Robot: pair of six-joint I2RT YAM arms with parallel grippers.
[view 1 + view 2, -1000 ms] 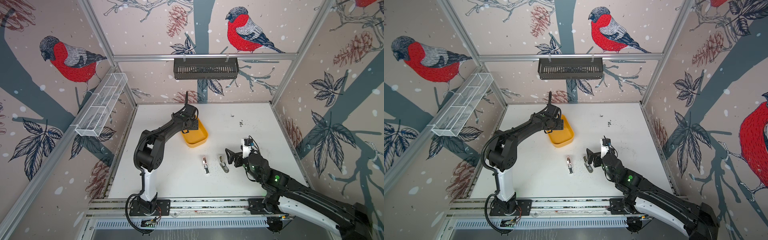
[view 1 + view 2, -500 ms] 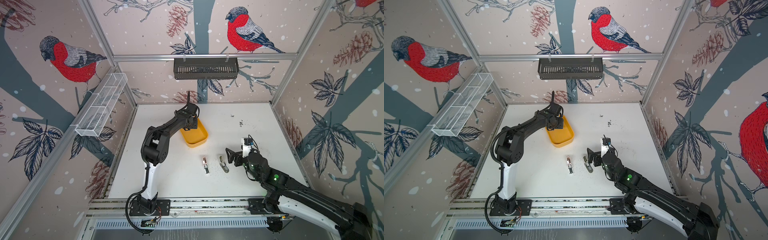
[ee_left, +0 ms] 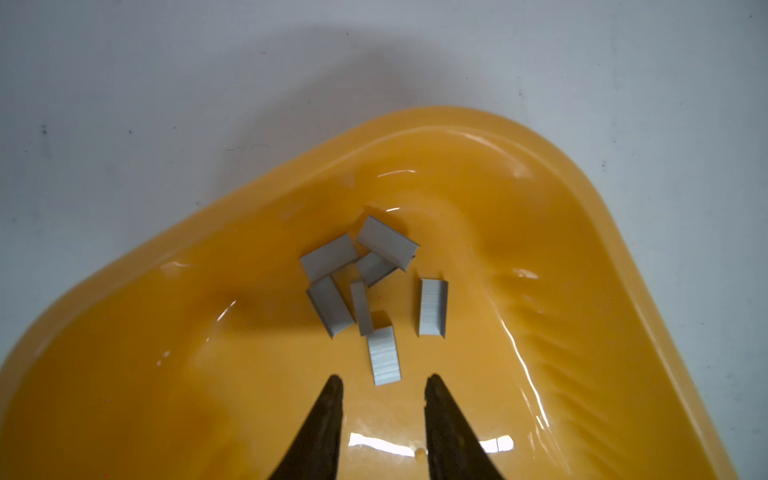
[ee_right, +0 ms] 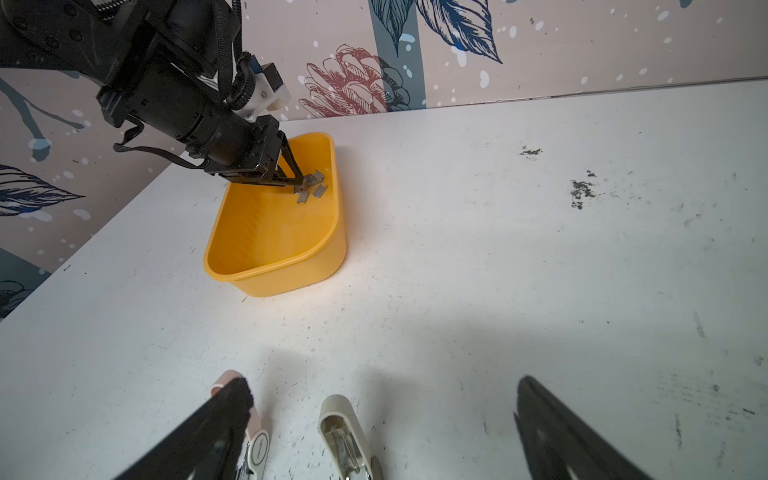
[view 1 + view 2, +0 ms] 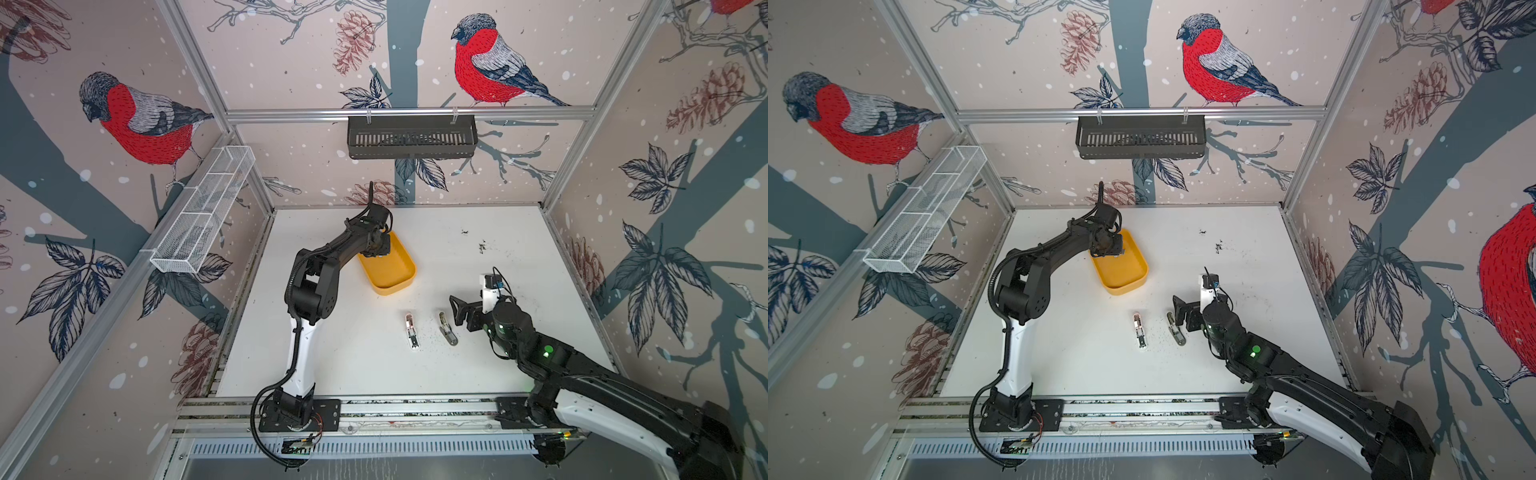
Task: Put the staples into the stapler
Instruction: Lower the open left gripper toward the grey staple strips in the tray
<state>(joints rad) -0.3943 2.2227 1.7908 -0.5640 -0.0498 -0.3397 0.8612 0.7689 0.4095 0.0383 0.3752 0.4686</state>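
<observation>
— Your left arm has drawn its elbow up and in toward the yellow tray [image 5: 392,272] since a second ago; your right arm has held its place.

— Where are the staples?

— Your staples [image 3: 330,257] lie loose on the tray floor, at its 11 o'clock end in both top views. Several strips overlap in a small heap, and one lies on its own beside it. Your left end effector [image 3: 384,380] is down inside the tray with its fingers apart and nothing clamped. The nearest strip [image 3: 384,355] reaches just into the gap between the tips and touches neither finger.

— And the staplers?

— Your pink stapler [image 5: 411,330] and beige stapler [image 5: 446,328] lie side by side on the table [image 5: 353,361], at 5 o'clock from the tray and well apart from it. Your right end effector [image 4: 382,384] sits at 3 o'clock of the pair, just beside the beige one, with its fingers spread wide and empty. In the right wrist view one finger crosses in front of the pink stapler; you cannot tell from it whether they touch.
</observation>
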